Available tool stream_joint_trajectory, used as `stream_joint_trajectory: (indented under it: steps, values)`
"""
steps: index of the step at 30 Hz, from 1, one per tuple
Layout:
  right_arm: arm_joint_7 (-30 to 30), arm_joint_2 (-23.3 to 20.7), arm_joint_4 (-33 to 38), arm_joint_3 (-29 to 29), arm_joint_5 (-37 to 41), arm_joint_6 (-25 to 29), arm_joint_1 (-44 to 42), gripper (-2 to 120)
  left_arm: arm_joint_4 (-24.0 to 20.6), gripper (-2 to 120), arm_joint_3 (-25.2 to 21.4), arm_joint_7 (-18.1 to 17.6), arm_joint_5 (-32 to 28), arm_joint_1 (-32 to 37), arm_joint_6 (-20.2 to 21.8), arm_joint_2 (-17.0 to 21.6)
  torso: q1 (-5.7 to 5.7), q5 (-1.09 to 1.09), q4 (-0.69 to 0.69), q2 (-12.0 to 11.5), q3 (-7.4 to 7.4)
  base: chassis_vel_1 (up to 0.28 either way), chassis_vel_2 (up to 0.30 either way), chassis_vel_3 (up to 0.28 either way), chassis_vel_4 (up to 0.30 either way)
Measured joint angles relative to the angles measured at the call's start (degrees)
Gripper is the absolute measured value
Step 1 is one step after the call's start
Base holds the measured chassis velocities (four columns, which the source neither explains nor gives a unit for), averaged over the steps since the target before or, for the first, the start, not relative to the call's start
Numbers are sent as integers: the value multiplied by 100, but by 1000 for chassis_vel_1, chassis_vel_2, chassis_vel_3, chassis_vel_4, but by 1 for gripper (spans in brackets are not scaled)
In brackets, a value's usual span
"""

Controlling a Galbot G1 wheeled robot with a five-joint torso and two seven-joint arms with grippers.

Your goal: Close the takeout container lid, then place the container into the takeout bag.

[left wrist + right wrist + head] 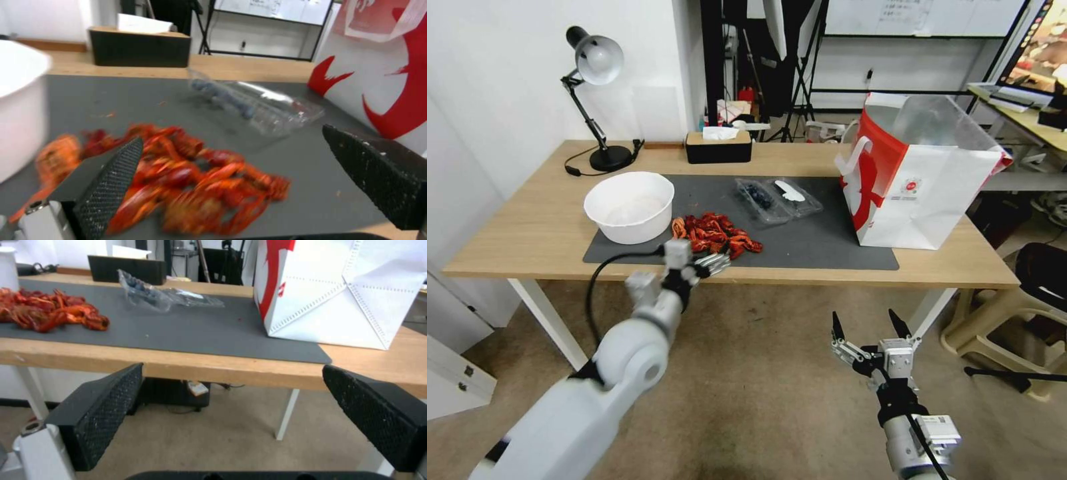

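Clearly, the takeout container [778, 198], lid [795, 194] open, was nearer the left gripper [712, 262], spread empty over crayfish [715, 234], than the low, open right gripper [871, 325]

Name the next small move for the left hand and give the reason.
Probably advance the open left hand over the crayfish toward the takeout container: its lid lies flat open, and the hand sits at the mat's near edge, short of it.
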Motion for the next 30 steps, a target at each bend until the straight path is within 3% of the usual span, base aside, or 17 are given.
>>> stream_joint_trajectory:
  steps: [7,14,23,30]
  values:
    - [52,77,-97,12,-91,82,-13,100,536,100,404,-322,-535,-944,288,-299,0,1,-1,0,0,0,0,0,0]
    - [136,94,-214,38,-140,105,19,100,1237,100,1014,-882,-1092,-1984,838,-765,-2,0,-1,0,0,0,0,0,0]
    - [236,63,-300,47,-191,157,-7,100,1790,100,1613,-1745,-1601,-2659,1100,-921,-2,0,0,0,0,0,0,0,0]
    - [360,19,-351,91,-219,162,9,100,2056,100,1797,-2068,-1963,-3044,1261,-1146,-1,1,0,0,-1,0,0,0,0]
